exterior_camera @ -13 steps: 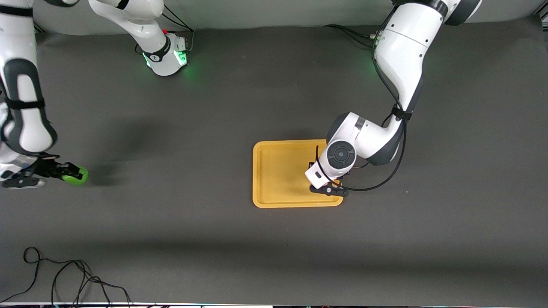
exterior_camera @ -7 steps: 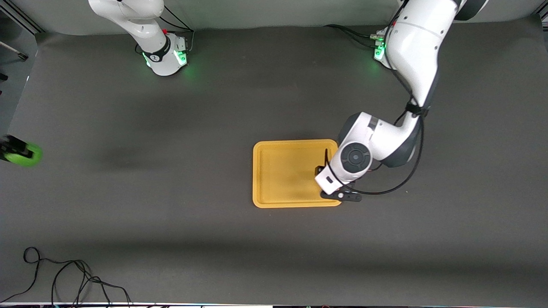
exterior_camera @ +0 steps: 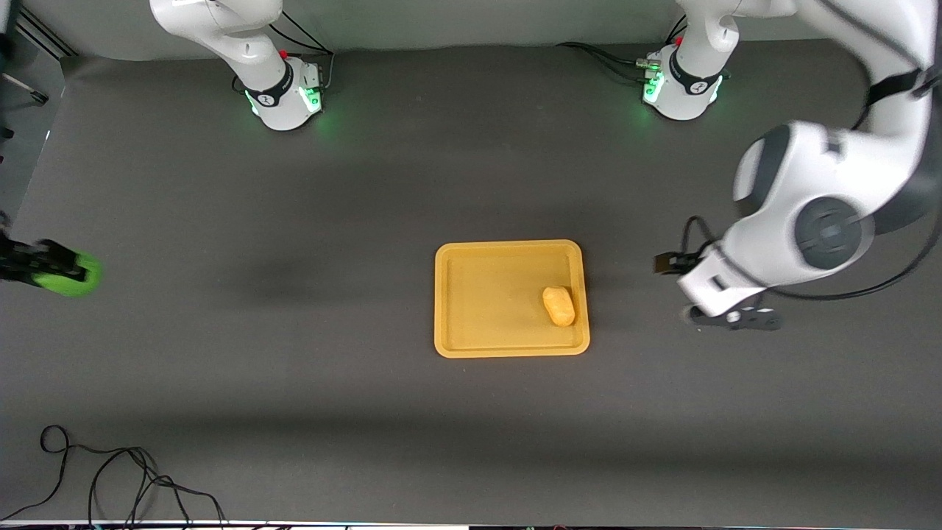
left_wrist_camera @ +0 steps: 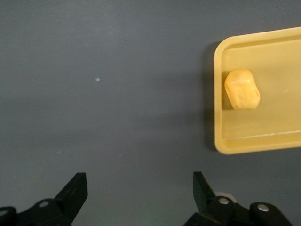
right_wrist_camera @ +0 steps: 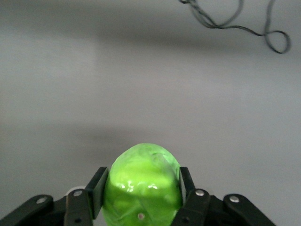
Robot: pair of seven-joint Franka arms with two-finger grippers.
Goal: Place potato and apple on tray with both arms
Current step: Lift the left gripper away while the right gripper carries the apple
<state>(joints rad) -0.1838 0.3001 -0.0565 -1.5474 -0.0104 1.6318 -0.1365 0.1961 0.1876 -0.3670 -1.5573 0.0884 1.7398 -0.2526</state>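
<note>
The yellow-orange tray [exterior_camera: 486,258] lies in the middle of the table. The potato [exterior_camera: 559,305] lies in it, close to the rim at the left arm's end. It also shows in the left wrist view [left_wrist_camera: 241,89] with the tray's corner [left_wrist_camera: 221,141]. My left gripper [exterior_camera: 734,321] is open and empty over bare table beside the tray, and its jaws [left_wrist_camera: 139,181] stand wide apart. My right gripper [exterior_camera: 51,266] is shut on the green apple [exterior_camera: 76,274] and holds it up over the right arm's end of the table. The apple [right_wrist_camera: 143,183] sits between the pads [right_wrist_camera: 100,181].
Both arm bases [exterior_camera: 283,96] [exterior_camera: 681,81] stand along the table edge farthest from the front camera. A loose black cable [exterior_camera: 110,478] lies at the near edge toward the right arm's end and shows in the right wrist view [right_wrist_camera: 235,19].
My left gripper has let go of the potato, which now lies on the tray, and has swung off the tray toward its own end. My right gripper carried the apple outward, then slightly back toward the tray.
</note>
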